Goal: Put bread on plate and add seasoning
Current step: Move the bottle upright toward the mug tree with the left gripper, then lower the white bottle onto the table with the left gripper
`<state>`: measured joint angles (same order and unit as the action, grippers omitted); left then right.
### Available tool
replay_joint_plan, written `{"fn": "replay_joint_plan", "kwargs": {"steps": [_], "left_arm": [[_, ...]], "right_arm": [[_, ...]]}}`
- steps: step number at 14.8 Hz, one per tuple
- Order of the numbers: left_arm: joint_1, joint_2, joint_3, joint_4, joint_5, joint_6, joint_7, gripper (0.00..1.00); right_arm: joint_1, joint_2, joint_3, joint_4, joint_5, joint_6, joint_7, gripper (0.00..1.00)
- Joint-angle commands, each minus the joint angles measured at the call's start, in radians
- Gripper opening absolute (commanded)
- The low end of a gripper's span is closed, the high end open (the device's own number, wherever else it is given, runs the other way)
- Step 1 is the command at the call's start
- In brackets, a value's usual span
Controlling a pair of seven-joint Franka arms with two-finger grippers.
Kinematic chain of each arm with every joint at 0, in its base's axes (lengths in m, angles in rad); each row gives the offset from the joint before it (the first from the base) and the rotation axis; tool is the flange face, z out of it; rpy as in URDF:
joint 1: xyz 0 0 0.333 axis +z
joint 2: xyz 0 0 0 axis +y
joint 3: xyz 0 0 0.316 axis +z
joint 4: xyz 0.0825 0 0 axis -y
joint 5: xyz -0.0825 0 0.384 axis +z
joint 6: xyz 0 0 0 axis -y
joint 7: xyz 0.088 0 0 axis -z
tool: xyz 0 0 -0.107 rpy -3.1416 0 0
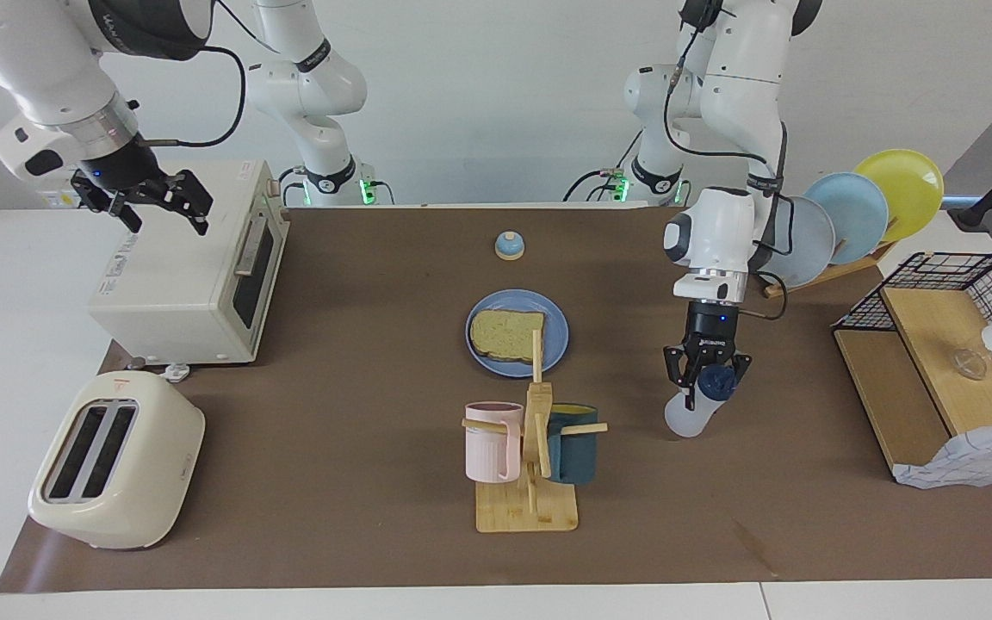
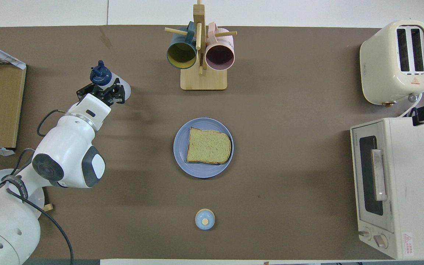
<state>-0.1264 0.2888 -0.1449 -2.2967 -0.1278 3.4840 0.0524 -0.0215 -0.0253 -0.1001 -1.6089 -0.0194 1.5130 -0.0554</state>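
Observation:
The bread point(image 1: 509, 334) lies flat on the blue plate point(image 1: 557, 331) in the middle of the table; both also show in the overhead view, the bread point(image 2: 208, 146) on the plate point(image 2: 203, 172). My left gripper point(image 1: 709, 383) is shut on the seasoning bottle point(image 1: 687, 418) just below its navy cap. It holds the bottle steeply tilted, low over the mat toward the left arm's end, beside the mug tree. In the overhead view the left gripper point(image 2: 103, 87) holds the bottle point(image 2: 103, 76) the same way. My right gripper point(image 1: 165, 215) is open and empty, up over the toaster oven.
A mug tree point(image 1: 535, 448) with a pink and a teal mug stands farther from the robots than the plate. A blue-domed bell point(image 1: 510, 246) sits nearer the robots. The toaster oven point(image 1: 195, 267) and toaster point(image 1: 117, 461) are at the right arm's end. Racked plates point(image 1: 849, 215) and a wire-and-wood shelf point(image 1: 935, 362) are at the left arm's end.

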Motion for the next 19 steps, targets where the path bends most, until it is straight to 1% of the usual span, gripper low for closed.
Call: {"fn": "replay_joint_plan", "kwargs": {"steps": [1,3,5,8,10,13,14,15,18,19], "left_arm": [[-0.018,0.01,0.008,0.005,0.011,0.021,0.014,0.35],[-0.018,0.027,0.01,0.011,0.023,0.021,0.026,0.37],[-0.009,0.044,0.011,0.023,0.065,0.021,0.035,0.39],[-0.004,0.067,0.013,0.049,0.082,0.021,0.035,0.42],[0.001,0.075,0.015,0.049,0.114,0.021,0.035,0.44],[0.014,0.081,0.015,0.052,0.126,0.021,0.035,0.46],[0.019,0.082,0.015,0.051,0.148,0.021,0.035,0.51],[0.034,0.082,0.015,0.051,0.155,0.021,0.035,0.52],[0.044,0.082,0.015,0.051,0.168,0.021,0.035,0.61],[0.044,0.084,0.015,0.051,0.168,0.021,0.035,0.67]], "right_arm": [[-0.009,-0.013,0.005,-0.012,0.016,0.003,0.009,1.0],[-0.009,-0.013,0.005,-0.012,0.016,0.003,0.009,1.0],[-0.009,-0.015,0.005,-0.012,0.016,0.003,0.009,1.0],[-0.009,-0.015,0.005,-0.012,0.016,0.003,0.009,1.0],[-0.009,-0.013,0.005,-0.012,0.016,0.003,0.009,1.0],[-0.009,-0.013,0.005,-0.012,0.016,0.003,0.009,1.0],[-0.009,-0.013,0.005,-0.012,0.016,0.003,0.009,1.0],[-0.009,-0.015,0.005,-0.012,0.016,0.003,0.009,1.0],[-0.009,-0.013,0.005,-0.012,0.016,0.003,0.009,1.0],[-0.009,-0.015,0.005,-0.012,0.016,0.003,0.009,1.0]]}}
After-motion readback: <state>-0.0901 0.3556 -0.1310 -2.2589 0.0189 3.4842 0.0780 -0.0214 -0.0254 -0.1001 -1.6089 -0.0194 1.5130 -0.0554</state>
